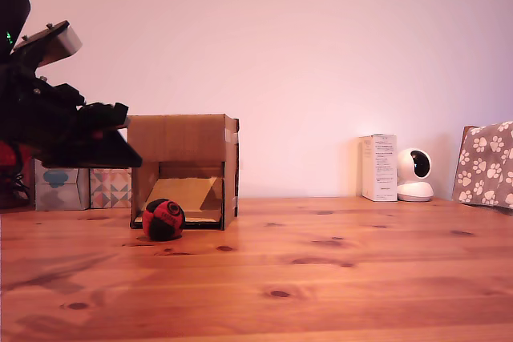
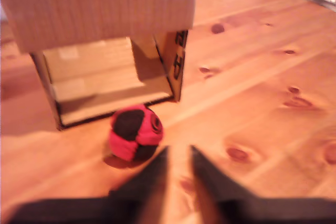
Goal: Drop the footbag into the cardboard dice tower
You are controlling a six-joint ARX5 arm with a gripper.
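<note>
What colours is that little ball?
Red and black patches on the ball, clearest in the wrist view.

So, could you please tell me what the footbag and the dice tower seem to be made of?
The footbag looks like soft, matte fabric, going by its stitched red and black panels. The dice tower appears to be brown corrugated cardboard, dull, with black markings on one side and a slanted ramp inside.
</note>
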